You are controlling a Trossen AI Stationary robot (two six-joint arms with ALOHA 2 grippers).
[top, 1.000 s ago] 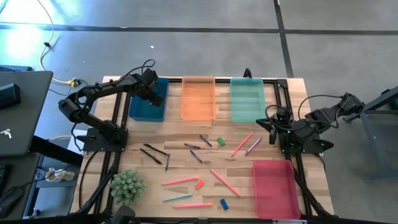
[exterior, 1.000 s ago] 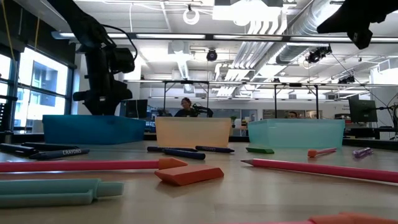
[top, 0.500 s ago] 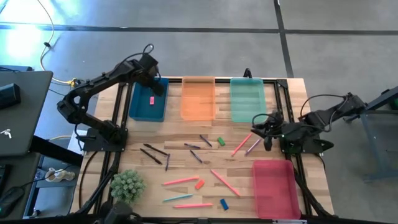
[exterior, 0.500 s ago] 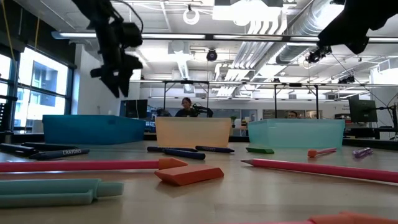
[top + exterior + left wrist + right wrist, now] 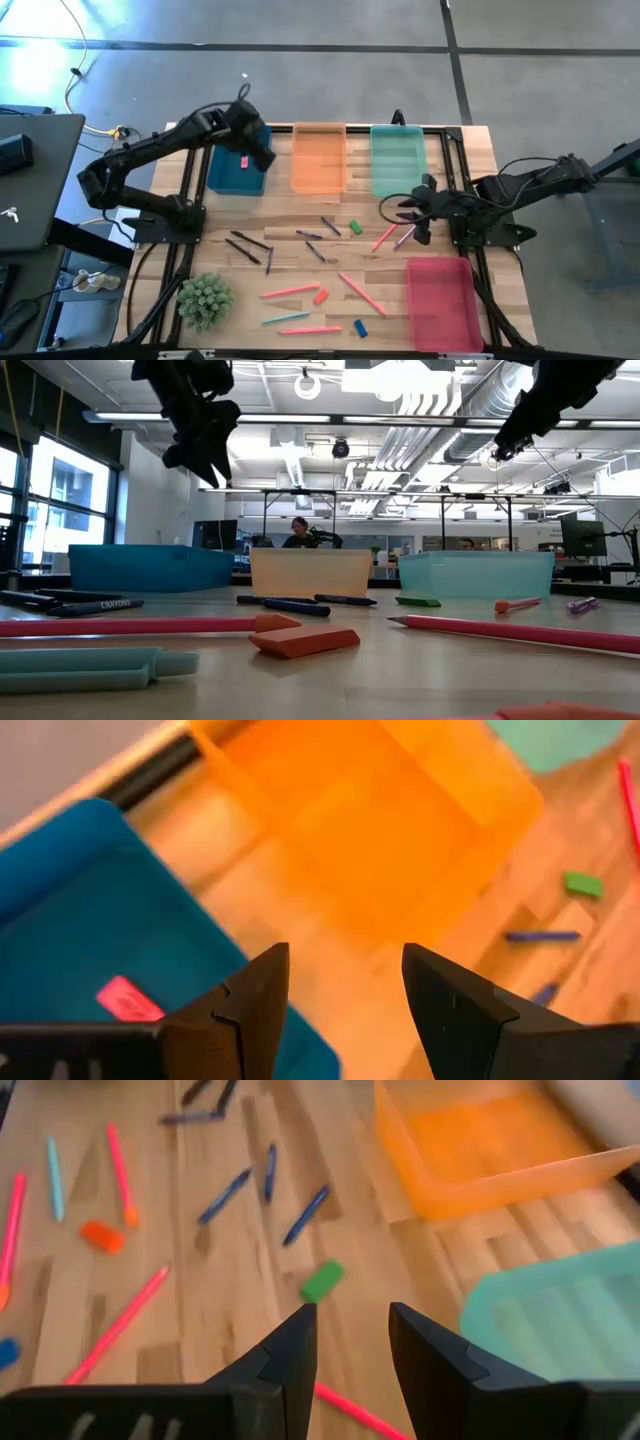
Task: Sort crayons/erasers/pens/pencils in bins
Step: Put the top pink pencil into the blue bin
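Note:
My left gripper point(image 5: 258, 152) is open and empty, high above the right rim of the dark blue bin point(image 5: 232, 172); its wrist view point(image 5: 345, 990) shows a pink eraser point(image 5: 125, 1000) lying on that bin's floor. My right gripper point(image 5: 405, 212) is open and empty in its wrist view point(image 5: 350, 1345), above a pink pencil point(image 5: 388, 232) and a purple stick point(image 5: 407, 236). A green eraser point(image 5: 354, 227) lies just left of them. The orange bin point(image 5: 319, 157), green-teal bin point(image 5: 397, 160) and red-pink bin point(image 5: 441, 300) hold nothing I can see. Dark pens and crayons point(image 5: 248, 245) lie mid-table.
More pink pencils point(image 5: 290, 291), a light blue pencil point(image 5: 285, 318), an orange-red eraser point(image 5: 321, 296) and a blue eraser point(image 5: 360, 327) lie near the front edge. A small green plant point(image 5: 204, 298) stands at the front left.
My left gripper has risen out of the dark blue bin and gone toward the table's right, to that bin's right rim; the pink eraser now lies in the bin. My right gripper has gone slightly toward the table's left, still near the pink pencil.

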